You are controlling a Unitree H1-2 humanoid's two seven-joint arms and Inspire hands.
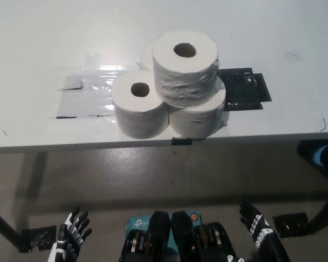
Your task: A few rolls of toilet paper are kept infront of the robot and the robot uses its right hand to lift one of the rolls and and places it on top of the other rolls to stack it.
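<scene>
Upper half of frame, head view: white table (38, 49), front edge running across just below mid-height.
Top roll: toilet paper roll (185, 66), upright with core hole facing up, seated on the rolls beneath, slightly above centre of frame.
Lower left roll: second roll (139, 109), upright, core hole up, on the tabletop near the front edge, touching the top roll's side.
Lower right roll: third roll (199, 117), mostly covered by the top roll, only its front wall and part of its rim showing, close to the table edge.
Back roll: sliver of white behind the top roll at its upper left, too hidden to tell whether another roll.
Tabletop markings: shiny clear tape patch (87, 95) left of the stack; black printed sheet (243, 90) right of the stack, partly under the rolls.
Table edge: small dark tab (181, 141) at the front edge, just below the stack.
Left hand: black left hand (68, 242) with white markings, lower left of frame, below the table and well apart from the rolls, fingers spread, holding nothing.
Right hand: black right hand (259, 232), lower right of frame, below table level, fingers spread apart and empty, well clear of the stack.
Floor: grey floor under the table; dark table leg (5, 229) at far lower left; small black object (292, 224) on the floor at lower right.
</scene>
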